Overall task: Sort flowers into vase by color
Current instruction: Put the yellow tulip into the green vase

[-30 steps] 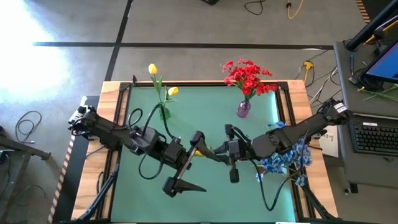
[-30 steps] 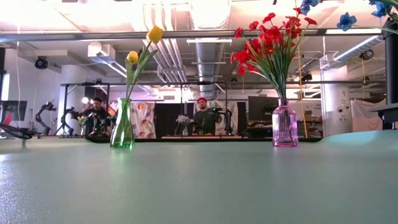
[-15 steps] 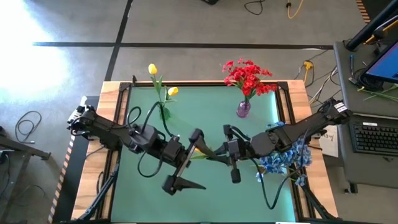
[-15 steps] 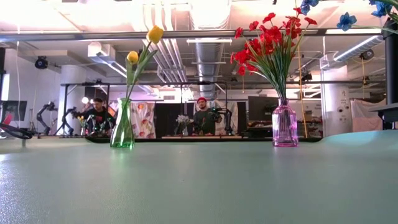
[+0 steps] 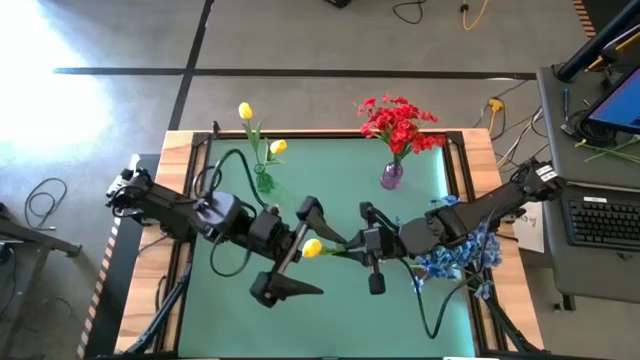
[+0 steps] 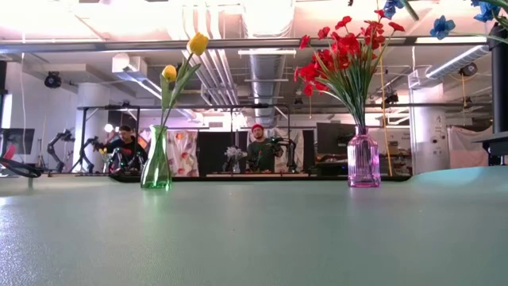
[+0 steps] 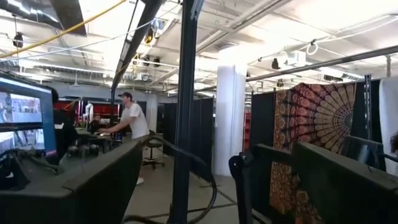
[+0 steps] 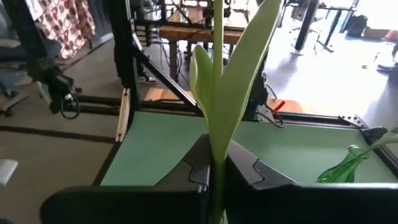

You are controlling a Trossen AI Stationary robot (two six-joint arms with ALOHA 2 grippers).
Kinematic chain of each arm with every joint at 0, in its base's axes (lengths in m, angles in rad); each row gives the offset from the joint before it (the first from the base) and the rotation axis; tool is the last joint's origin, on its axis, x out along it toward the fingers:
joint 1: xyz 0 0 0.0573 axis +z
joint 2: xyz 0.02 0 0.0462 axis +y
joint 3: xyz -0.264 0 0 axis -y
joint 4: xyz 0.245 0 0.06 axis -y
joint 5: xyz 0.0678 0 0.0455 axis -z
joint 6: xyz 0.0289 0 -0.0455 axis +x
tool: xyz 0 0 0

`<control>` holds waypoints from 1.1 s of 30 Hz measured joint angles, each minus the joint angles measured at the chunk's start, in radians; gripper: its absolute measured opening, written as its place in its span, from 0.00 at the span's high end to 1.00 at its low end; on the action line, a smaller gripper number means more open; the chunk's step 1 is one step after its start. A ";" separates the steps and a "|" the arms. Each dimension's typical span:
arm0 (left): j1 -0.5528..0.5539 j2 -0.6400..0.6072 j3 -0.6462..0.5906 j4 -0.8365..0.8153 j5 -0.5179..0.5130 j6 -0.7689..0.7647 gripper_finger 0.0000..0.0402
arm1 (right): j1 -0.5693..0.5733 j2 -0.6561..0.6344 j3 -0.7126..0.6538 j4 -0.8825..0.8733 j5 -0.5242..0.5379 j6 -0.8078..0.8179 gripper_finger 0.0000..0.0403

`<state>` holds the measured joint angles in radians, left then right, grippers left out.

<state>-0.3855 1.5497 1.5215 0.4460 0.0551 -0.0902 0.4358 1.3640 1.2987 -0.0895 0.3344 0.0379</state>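
Right now we have a yellow tulip (image 5: 312, 247) pinched by its stem in our right gripper (image 5: 366, 243), jaws shut tight on it above the middle of the green mat (image 5: 330, 320), bloom pointing toward our left gripper (image 5: 296, 235), whose jaws stand wide open just beside the bloom and hold nothing. It looks like a handover, so we judge the careful way is to bring the open left jaws around the stem, not the soft head, close fully, and only then let the right side release. Farther back, the green vase (image 5: 263, 180) already carries two yellow tulips (image 5: 246, 111), so this one belongs there; the pink vase (image 5: 391, 176) with the red flowers (image 5: 398, 121) stands well apart, and the blue flowers (image 5: 462, 258) lie at the mat's right edge under the right arm
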 joint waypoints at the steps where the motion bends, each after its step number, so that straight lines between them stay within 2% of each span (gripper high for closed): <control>1: 0.000 -0.001 0.000 -0.002 0.000 0.000 0.01 | 0.000 0.000 0.000 -0.001 0.000 -0.001 0.97; 3: 0.000 -0.017 0.000 -0.021 0.001 0.005 0.01 | 0.001 0.000 0.000 -0.008 -0.013 -0.010 0.97; 8: 0.000 -0.096 0.000 -0.191 0.005 0.073 0.01 | 0.008 -0.002 0.000 -0.017 -0.191 -0.050 0.97; 11: -0.003 -0.150 0.000 -0.330 -0.007 0.149 0.01 | 0.029 0.000 -0.004 -0.002 -0.203 -0.085 0.97; 13: -0.019 -0.181 -0.003 -0.414 -0.069 0.189 0.01 | 0.044 0.000 -0.006 0.001 -0.201 -0.099 0.97; 16: -0.056 -0.207 -0.023 -0.498 -0.217 0.214 0.01 | 0.061 0.001 -0.008 0.020 -0.177 -0.115 0.97; 19: -0.096 -0.236 -0.093 -0.517 -0.317 0.220 0.01 | 0.069 0.001 -0.009 0.040 -0.174 -0.135 0.97; 22: -0.129 -0.281 -0.214 -0.447 -0.368 0.192 0.01 | 0.069 0.001 -0.010 0.072 -0.175 -0.144 0.97; 27: -0.146 -0.358 -0.464 -0.236 -0.432 0.149 0.01 | 0.066 0.001 -0.010 0.138 -0.159 -0.156 0.97; 30: -0.146 -0.362 -0.583 -0.057 -0.432 0.038 0.01 | 0.066 0.000 -0.010 0.174 -0.073 -0.159 0.97; 33: -0.142 -0.330 -0.662 0.136 -0.431 0.050 0.01 | 0.062 0.004 -0.010 0.192 0.008 -0.184 0.97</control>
<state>-0.5273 1.2199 0.8594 0.5817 -0.3756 -0.0405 0.4974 1.3684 1.2890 0.1027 0.3426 -0.1463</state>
